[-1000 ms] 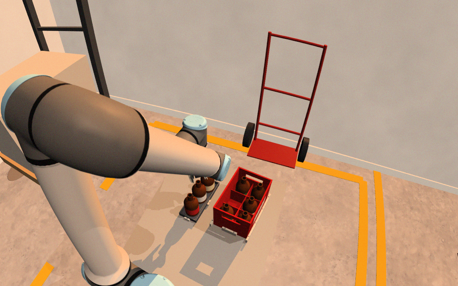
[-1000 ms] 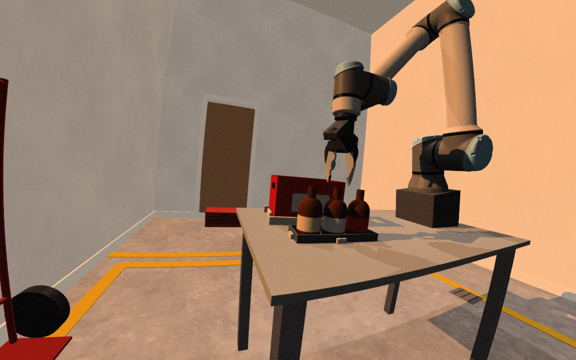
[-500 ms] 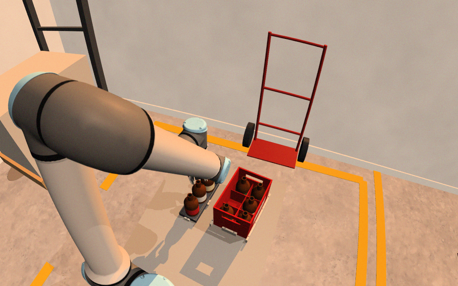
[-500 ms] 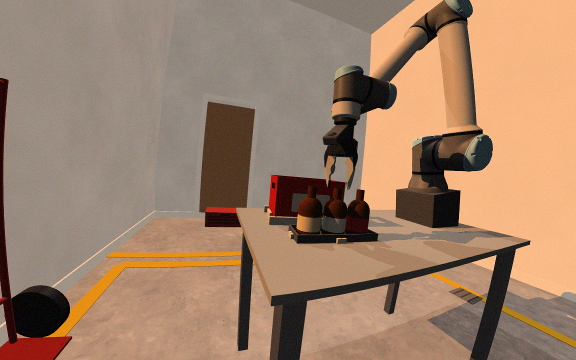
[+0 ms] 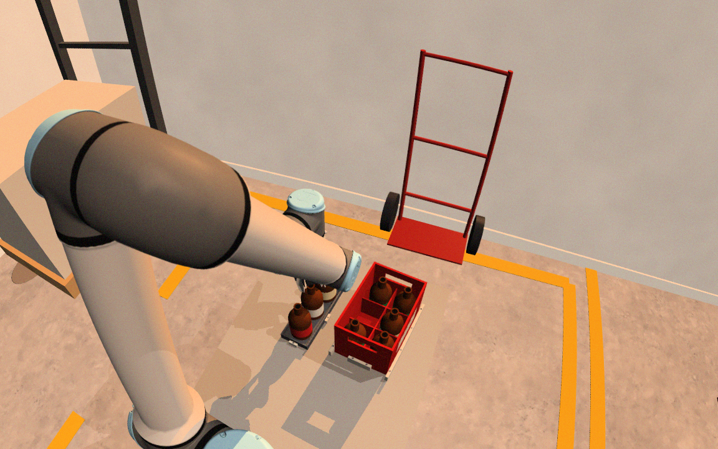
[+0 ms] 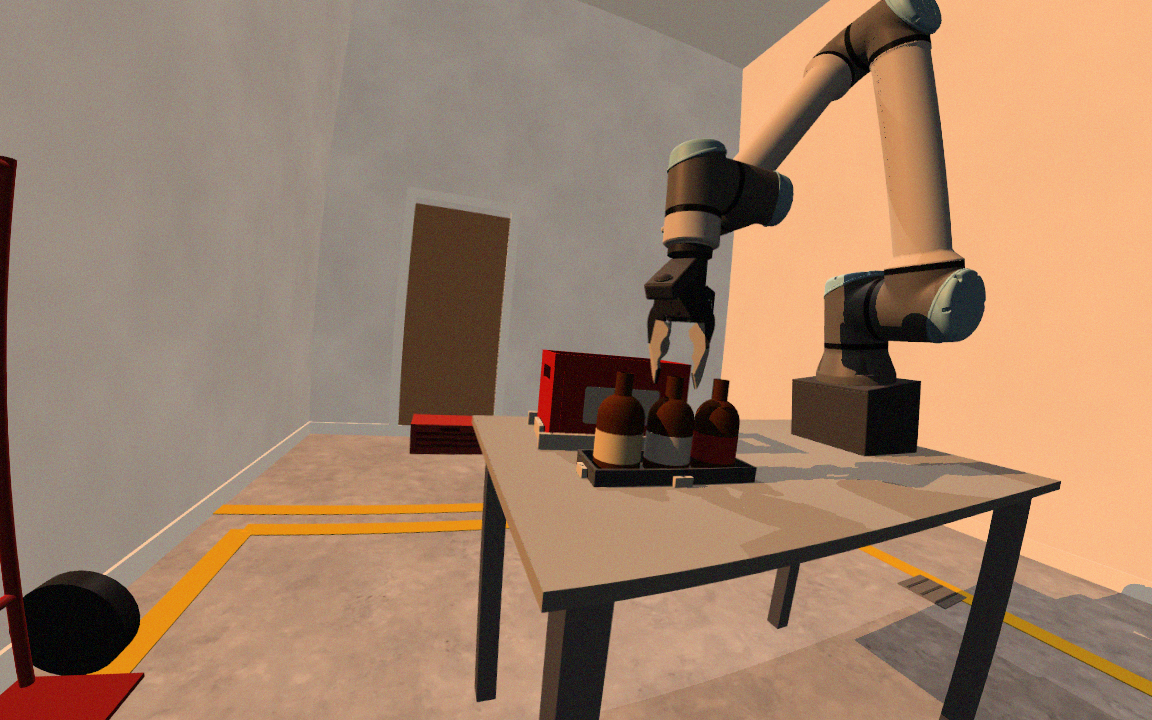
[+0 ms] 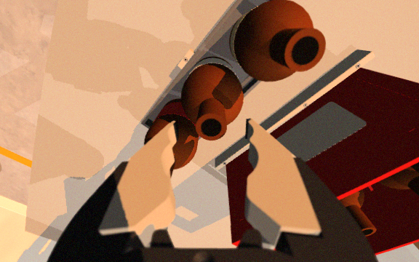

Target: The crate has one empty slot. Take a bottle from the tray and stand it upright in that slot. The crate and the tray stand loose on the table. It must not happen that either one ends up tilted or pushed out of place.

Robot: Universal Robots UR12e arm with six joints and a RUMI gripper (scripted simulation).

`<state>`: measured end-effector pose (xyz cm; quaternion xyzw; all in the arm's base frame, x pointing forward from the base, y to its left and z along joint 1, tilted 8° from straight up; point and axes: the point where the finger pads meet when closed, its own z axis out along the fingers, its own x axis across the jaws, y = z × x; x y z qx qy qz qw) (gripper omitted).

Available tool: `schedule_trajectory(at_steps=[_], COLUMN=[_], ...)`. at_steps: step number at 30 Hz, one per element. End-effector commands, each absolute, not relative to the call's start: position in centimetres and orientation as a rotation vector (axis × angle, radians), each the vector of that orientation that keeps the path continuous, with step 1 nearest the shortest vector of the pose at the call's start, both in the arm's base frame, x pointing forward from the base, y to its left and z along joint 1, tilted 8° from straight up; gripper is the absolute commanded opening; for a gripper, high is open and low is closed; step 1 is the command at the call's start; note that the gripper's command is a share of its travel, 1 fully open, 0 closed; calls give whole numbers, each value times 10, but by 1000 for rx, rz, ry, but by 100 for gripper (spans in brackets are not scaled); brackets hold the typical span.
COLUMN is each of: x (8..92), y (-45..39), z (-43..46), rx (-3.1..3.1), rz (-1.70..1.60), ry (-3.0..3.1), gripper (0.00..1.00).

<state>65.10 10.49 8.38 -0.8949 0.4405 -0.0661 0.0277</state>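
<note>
Three brown bottles stand upright in a dark tray (image 6: 665,470) on the table: one with a white label (image 6: 618,425), a middle one (image 6: 669,422), and one with a red label (image 6: 715,428). My gripper (image 6: 675,362) is open and empty, right over the middle bottle, with its fingertips about level with the top of the neck. In the wrist view the middle bottle's neck (image 7: 210,125) sits between my fingers without touching them. The red crate (image 5: 381,318) stands beside the tray and holds several bottles. Its empty slot (image 5: 369,308) is in the middle of the row on the tray side.
The arm's base block (image 6: 854,416) stands on the table behind the tray. A red hand truck (image 5: 445,161) leans on the far wall. A second red crate (image 6: 441,433) sits on the floor by the door. The table edge (image 6: 508,510) is close to the tray.
</note>
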Motion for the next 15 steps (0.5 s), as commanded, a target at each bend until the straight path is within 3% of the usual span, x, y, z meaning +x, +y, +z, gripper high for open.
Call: schedule_trajectory(at_steps=[1,15], x=[652,652], y=[105,105], z=[81,79], rx=[-2762,-2762], rz=[-206,-206], ry=[1360,1360], gripper=[38,38])
